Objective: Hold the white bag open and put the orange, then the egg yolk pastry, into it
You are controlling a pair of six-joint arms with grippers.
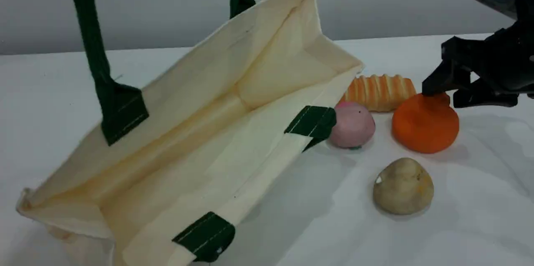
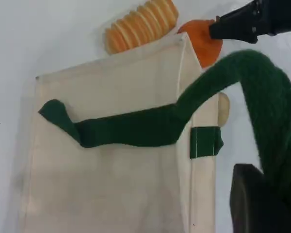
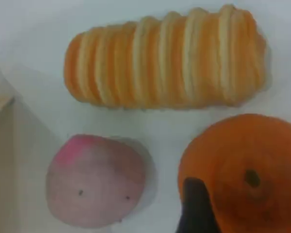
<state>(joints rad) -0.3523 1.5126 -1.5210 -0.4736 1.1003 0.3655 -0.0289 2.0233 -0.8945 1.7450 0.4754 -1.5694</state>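
Note:
The white bag [image 1: 200, 132] stands tilted on the table with its mouth wide open. One dark green handle [image 1: 89, 28] is pulled up out of the top of the scene view. In the left wrist view that handle [image 2: 262, 97] runs down into my left gripper [image 2: 266, 194], which is shut on it. The orange [image 1: 425, 126] rests on the table right of the bag. My right gripper [image 1: 448, 93] is open, its fingers at either side of the orange's top [image 3: 247, 165]. The potato [image 1: 402, 186] lies in front of the orange, untouched.
A pink ball [image 1: 352, 125] sits just right of the bag, left of the orange. A long striped bread roll [image 1: 379, 91] lies just behind both. White cloth covers the table [image 1: 479, 216].

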